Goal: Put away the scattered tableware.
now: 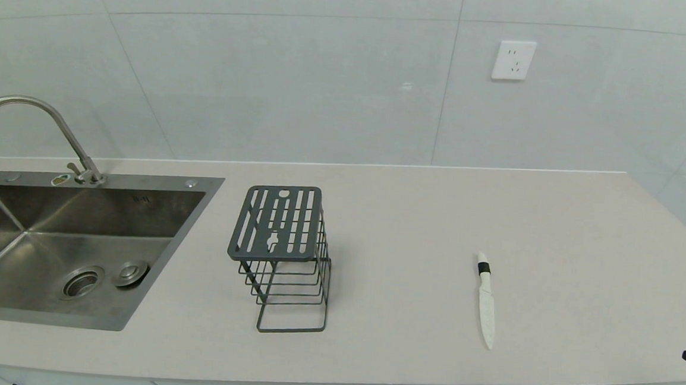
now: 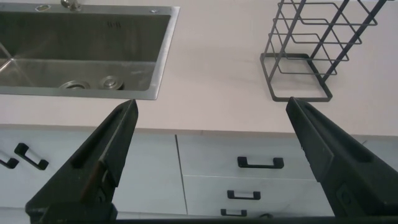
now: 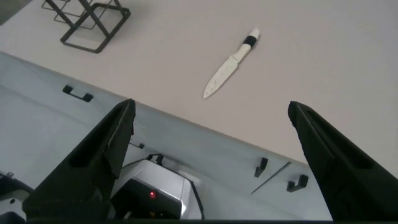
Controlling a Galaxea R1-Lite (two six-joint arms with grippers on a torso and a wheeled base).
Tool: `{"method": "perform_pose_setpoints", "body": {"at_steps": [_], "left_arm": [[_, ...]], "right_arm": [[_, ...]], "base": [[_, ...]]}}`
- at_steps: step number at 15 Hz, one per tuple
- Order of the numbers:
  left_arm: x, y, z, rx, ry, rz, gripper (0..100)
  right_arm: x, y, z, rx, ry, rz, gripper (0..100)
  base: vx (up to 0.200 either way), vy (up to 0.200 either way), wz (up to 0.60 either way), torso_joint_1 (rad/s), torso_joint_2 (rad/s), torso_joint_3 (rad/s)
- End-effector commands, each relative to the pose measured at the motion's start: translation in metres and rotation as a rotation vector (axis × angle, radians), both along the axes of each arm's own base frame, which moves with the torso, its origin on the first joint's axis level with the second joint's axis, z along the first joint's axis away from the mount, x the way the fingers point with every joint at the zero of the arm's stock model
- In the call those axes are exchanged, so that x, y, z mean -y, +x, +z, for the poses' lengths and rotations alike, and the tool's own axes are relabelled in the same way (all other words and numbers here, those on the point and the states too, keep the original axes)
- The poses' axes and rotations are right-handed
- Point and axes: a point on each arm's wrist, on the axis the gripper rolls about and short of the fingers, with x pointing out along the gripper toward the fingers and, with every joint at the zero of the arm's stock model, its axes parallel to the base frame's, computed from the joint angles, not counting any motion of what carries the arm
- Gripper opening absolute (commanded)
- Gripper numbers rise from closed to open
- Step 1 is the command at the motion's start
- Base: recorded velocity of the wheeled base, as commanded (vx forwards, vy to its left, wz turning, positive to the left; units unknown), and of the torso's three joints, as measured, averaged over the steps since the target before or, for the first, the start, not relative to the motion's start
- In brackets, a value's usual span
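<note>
knife (image 1: pixel 486 300) flat on counter (image 1: pixel 407 220): likely light, stiff, slick. you'd pinch its banded handle. right tool (image 3: pixel 211 107) and left tool (image 2: pixel 211 104) spread, empty.

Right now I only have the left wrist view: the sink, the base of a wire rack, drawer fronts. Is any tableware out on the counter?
Observer: Yes, one white knife lies flat on the counter, on the robot's right of the rack and apart from it.
Operator: Which way does it point?
Observer: The blade tip points toward the counter's front edge and the handle toward the wall, with a black band near the handle end.
Operator: Is the right gripper on it?
Observer: No. The right gripper is open near the counter's front edge and not touching the knife.
</note>
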Motion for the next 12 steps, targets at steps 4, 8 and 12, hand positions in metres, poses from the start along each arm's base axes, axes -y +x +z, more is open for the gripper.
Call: {"method": "perform_pose_setpoints", "body": {"at_steps": [4,8,12], "left_arm": [[0.0,0.0,0.0,-0.001,-0.002,0.001,100],[0.0,0.0,0.0,-0.001,-0.001,0.001,100],[0.0,0.0,0.0,-0.001,-0.002,0.001,100]], "right_arm": [[-0.008,0.034,-0.007,-0.093,-0.054,0.058,100],[-0.016,0.058,-0.003,-0.1,-0.097,0.106,100],[-0.021,0.078,0.008,-0.094,-0.093,0.109,100]], "base": [[0.0,0.0,0.0,0.0,0.0,0.0],[0.0,0.0,0.0,0.0,0.0,0.0],[0.0,0.0,0.0,0.0,0.0,0.0]]}}
